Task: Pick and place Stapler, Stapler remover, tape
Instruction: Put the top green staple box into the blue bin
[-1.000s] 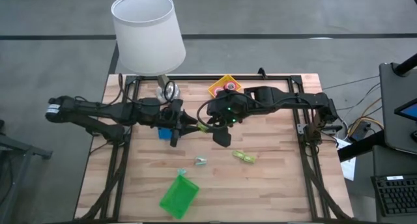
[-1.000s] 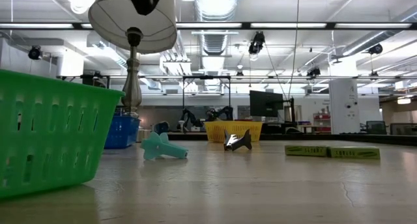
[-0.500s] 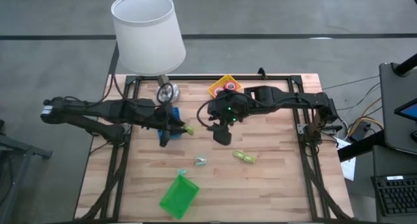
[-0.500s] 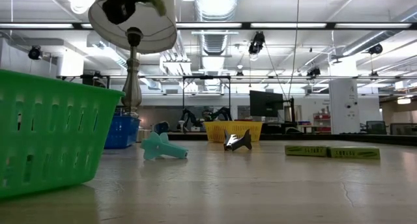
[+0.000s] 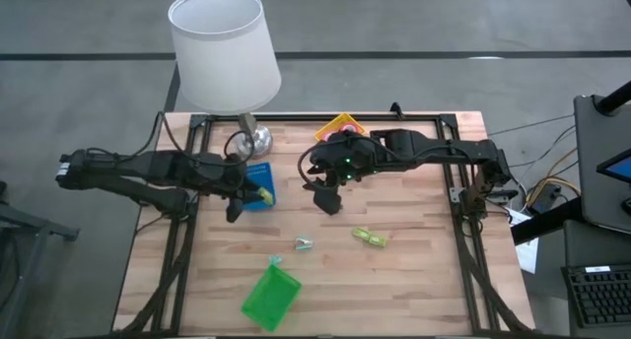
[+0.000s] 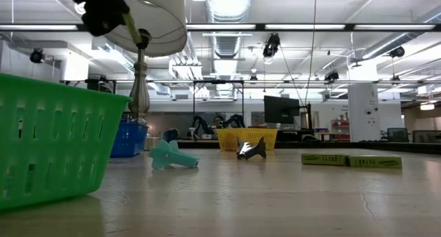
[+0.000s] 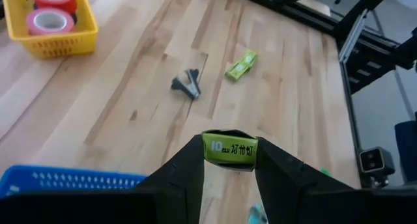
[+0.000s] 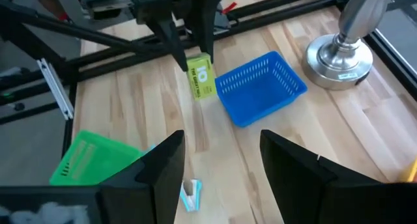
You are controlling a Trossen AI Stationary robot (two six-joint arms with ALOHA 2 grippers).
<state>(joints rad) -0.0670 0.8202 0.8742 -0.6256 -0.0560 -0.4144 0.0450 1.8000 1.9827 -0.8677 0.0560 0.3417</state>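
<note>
Left gripper (image 7: 229,160) of mine pinches a lime-green staple box (image 7: 230,148), raised off the wooden table (image 5: 414,270) just beside the blue basket (image 8: 260,87). My right gripper (image 8: 221,162) hangs above the table's middle, its fingers spread with nothing between them. Two tape rolls (image 7: 49,10), red and pink, sit in the yellow basket (image 7: 51,43), while the dark stapler remover (image 7: 187,84) lies on the bare wood.

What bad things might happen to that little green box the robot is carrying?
1. The left gripper pinches the green box only by its end, so it might slip out and fall to the table.
2. The box hangs near the blue basket's rim and could land outside.
3. The lamp stands close by; the arm might bump it.
</note>
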